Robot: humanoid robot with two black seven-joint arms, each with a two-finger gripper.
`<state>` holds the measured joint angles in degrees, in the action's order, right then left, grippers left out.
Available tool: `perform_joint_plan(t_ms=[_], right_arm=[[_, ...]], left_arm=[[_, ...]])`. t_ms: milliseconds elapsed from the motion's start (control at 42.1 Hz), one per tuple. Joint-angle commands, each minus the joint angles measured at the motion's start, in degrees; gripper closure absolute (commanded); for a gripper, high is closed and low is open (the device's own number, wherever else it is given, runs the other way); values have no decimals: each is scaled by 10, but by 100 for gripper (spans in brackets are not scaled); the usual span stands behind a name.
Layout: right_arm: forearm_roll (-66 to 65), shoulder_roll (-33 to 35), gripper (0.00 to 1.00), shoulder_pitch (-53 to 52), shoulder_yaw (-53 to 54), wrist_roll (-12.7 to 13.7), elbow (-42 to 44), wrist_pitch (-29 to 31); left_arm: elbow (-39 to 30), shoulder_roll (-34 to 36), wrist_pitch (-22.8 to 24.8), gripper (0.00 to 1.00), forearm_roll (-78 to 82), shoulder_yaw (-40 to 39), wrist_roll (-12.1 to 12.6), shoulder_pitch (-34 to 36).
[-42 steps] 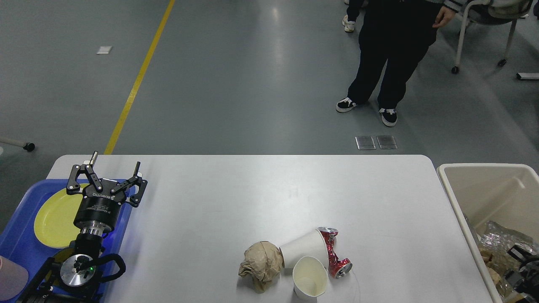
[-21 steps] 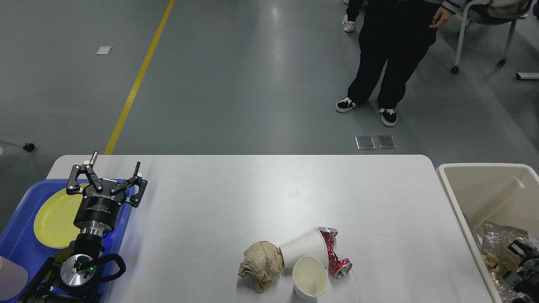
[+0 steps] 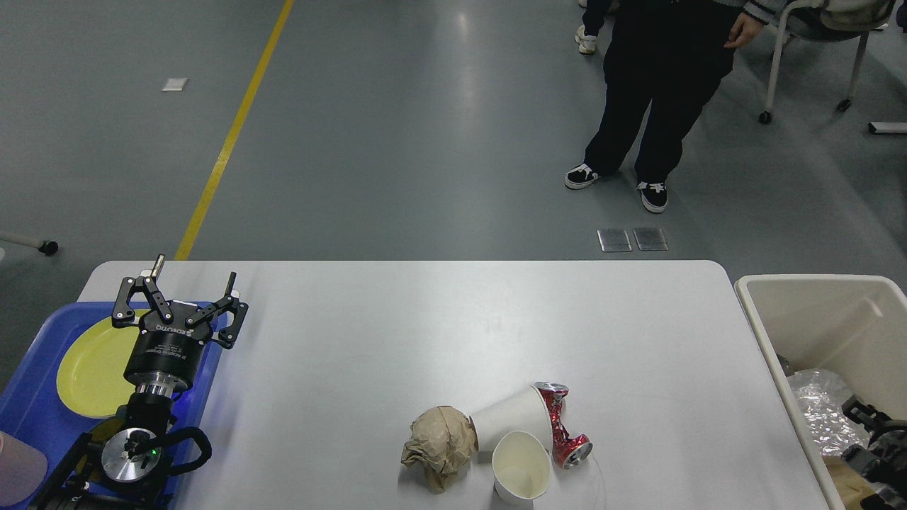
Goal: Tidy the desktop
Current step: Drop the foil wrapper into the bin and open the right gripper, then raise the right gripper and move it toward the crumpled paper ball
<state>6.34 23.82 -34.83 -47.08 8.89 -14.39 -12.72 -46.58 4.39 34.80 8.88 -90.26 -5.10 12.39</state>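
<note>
The desktop (image 3: pixel 397 333) fills the lower half of the head view, white with rounded far corners, mostly bare. Off its right edge stands a cream bin (image 3: pixel 801 301) holding crumpled clear plastic (image 3: pixel 815 411); the right gripper (image 3: pixel 875 446) sits low inside it, dark and partly cut off, so I cannot tell how its fingers stand. Over the left edge lies a blue tray (image 3: pixel 35 404) carrying a yellow plate (image 3: pixel 88 368). The left gripper (image 3: pixel 191 280) hangs above the tray's right rim, fingers spread wide and holding nothing. Near the front edge, right of centre, a cluster sits touching: a crumpled brown paper ball (image 3: pixel 439 446), a tipped white cup (image 3: pixel 510 418), an upright white cup (image 3: pixel 522 476), and a crushed red can (image 3: pixel 563 425).
</note>
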Motion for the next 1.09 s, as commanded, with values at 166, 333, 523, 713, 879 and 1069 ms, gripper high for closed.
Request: perform_joint_plan(t_ms=[166, 333, 523, 713, 879, 1069], right_arm=[[-33, 90, 0, -185, -67, 2, -198, 30], [-34, 101, 0, -342, -182, 6, -323, 81], [-35, 82, 0, -574, -284, 7, -499, 175], [-34, 29, 0, -768, -329, 9, -589, 328], [-29, -30, 0, -897, -319, 9, -594, 513], [-26, -70, 0, -1000, -284, 9, -653, 597]], left_arm=[[0, 0, 0, 4, 0, 0, 0, 0], [0, 0, 0, 4, 0, 0, 0, 0], [0, 0, 0, 4, 0, 0, 1, 0], [0, 0, 0, 4, 0, 0, 0, 0], [0, 0, 0, 4, 0, 0, 0, 0], [0, 0, 0, 4, 0, 0, 0, 0]])
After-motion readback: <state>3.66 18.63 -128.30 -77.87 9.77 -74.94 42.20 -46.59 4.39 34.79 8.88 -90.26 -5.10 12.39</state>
